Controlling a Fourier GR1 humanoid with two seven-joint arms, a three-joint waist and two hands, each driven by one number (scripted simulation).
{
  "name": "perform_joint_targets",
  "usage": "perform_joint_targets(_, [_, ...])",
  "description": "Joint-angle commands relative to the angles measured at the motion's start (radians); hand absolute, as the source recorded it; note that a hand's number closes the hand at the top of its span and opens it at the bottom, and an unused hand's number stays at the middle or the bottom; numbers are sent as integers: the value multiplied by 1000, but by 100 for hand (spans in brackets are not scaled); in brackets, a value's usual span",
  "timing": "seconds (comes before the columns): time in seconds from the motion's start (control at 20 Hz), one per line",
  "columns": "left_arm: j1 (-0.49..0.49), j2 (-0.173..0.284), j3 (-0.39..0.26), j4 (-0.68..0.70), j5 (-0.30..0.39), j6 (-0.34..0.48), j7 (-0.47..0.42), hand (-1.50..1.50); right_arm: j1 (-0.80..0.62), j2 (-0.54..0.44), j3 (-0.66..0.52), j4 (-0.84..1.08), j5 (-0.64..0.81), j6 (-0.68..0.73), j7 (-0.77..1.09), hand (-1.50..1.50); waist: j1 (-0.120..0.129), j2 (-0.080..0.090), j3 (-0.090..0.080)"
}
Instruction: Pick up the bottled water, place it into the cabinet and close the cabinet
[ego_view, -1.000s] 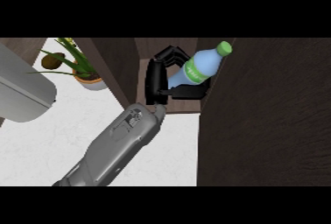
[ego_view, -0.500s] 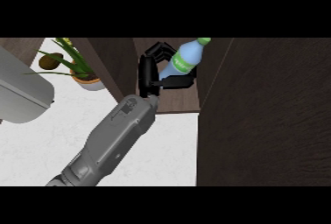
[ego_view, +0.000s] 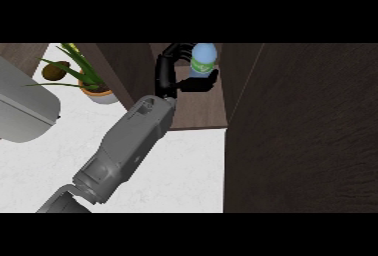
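Counter: white marbled counter top (ego_view: 184, 170) under my grey forearm (ego_view: 125, 150).
Door: dark brown wooden cabinet door (ego_view: 303, 130), open, at my right.
Hand: my black left hand (ego_view: 181, 75), fingers curled round the bottle.
Bottle: clear plastic water bottle with green label (ego_view: 203, 60), upright inside the brown wooden cabinet (ego_view: 196, 107).
Far left: green potted plant (ego_view: 85, 75), grey rounded appliance (ego_view: 22, 110).

This is a home kitchen. A white marble-look counter (ego_view: 184, 170) runs up to a dark wooden cabinet (ego_view: 310, 135) with an open shelf. To the left of the cabinet stands a potted plant (ego_view: 85, 80), and further left a rounded grey appliance (ego_view: 22, 112) sits on the counter.
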Motion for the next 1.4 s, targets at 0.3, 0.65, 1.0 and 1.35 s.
perform_joint_targets(0.3, [-155,-7,18,213,-38,-13,31,-150,-18,13,26,-59,-69,-2,51,-150,-3,2,0])
perform_joint_targets(0.65, [-153,22,91,227,-12,-126,-60,-150,-25,17,45,-92,-60,-27,101,-150,8,2,-1])
perform_joint_targets(1.0, [-97,-6,118,109,51,-244,-128,-150,-38,4,27,-90,-63,-15,86,-150,18,-7,-1])
perform_joint_targets(1.35, [-11,-7,42,-46,68,-297,-54,-150,34,5,-22,-109,-116,18,52,-150,33,-19,0])
